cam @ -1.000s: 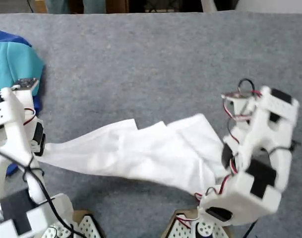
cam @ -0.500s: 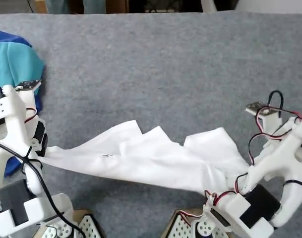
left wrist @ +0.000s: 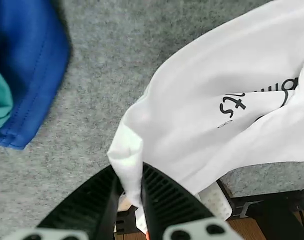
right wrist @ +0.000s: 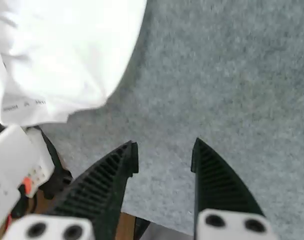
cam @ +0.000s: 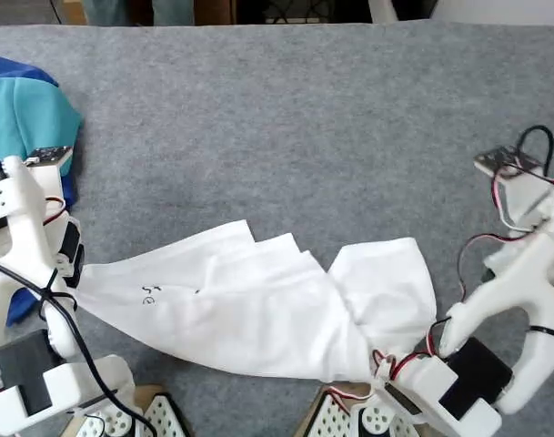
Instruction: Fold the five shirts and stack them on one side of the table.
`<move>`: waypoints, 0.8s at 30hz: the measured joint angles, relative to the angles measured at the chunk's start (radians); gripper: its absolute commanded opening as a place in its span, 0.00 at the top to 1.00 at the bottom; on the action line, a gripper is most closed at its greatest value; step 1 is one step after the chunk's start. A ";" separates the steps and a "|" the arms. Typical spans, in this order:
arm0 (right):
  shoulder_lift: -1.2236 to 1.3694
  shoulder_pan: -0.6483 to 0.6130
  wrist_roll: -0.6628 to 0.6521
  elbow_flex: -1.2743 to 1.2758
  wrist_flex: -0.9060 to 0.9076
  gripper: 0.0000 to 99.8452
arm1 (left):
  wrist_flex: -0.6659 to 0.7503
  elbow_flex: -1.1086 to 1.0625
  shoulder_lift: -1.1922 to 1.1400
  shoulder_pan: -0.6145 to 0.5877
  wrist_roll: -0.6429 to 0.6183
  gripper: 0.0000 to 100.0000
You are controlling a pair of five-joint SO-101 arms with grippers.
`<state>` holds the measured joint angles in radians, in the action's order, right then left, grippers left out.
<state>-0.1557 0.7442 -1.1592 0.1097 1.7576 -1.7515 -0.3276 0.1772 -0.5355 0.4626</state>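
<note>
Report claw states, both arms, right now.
Left claw: closed on the white shirt.
Right claw: open, empty, above the grey table cover.

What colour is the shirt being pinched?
The shirt is white with small black print, clearest in the left wrist view.

White shirt (cam: 258,309): plain white, with small black lettering. Teal shirt (cam: 26,114): solid teal. Blue shirt (cam: 13,68): solid royal blue. Tabletop (cam: 304,118): mottled grey, no pattern. My jaws: black, ribbed. My arms (cam: 22,228): white shells, black motors, red and black wires.
</note>
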 measured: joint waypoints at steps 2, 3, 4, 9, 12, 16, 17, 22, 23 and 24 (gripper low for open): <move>0.000 -0.104 0.103 0.000 0.000 0.81 | 0.000 0.000 0.000 0.000 0.000 0.97; 0.002 -0.166 0.160 0.000 0.000 0.81 | 0.000 0.000 0.000 0.000 0.000 0.97; 0.009 -0.235 0.218 0.000 0.000 0.81 | 0.000 0.000 0.000 0.000 0.000 0.97; 0.107 -0.578 0.460 0.000 -0.032 0.81 | 0.000 0.000 0.000 0.000 0.000 0.97; 0.198 -0.723 0.565 -0.005 -0.078 0.81 | 0.000 0.000 0.000 0.000 0.000 0.97; 0.339 -0.856 0.683 -0.054 -0.120 0.81 | 0.000 0.000 0.000 0.000 0.000 0.97; 0.381 -0.879 0.707 -0.075 -0.121 0.81 | 0.000 0.000 0.000 0.000 0.000 0.97; 0.535 -0.956 0.784 -0.178 -0.121 0.81 | 0.000 0.000 0.000 0.000 0.000 0.97; 0.559 -0.967 0.796 -0.195 -0.121 0.81 | 0.000 0.000 0.000 0.000 0.000 0.97; 0.578 -0.977 0.813 -0.216 -0.123 0.81 | 0.000 0.000 0.000 0.000 0.000 0.97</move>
<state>0.4227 -0.2332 -0.3460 -0.1066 1.6349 -1.7515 -0.3276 0.1772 -0.5355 0.4626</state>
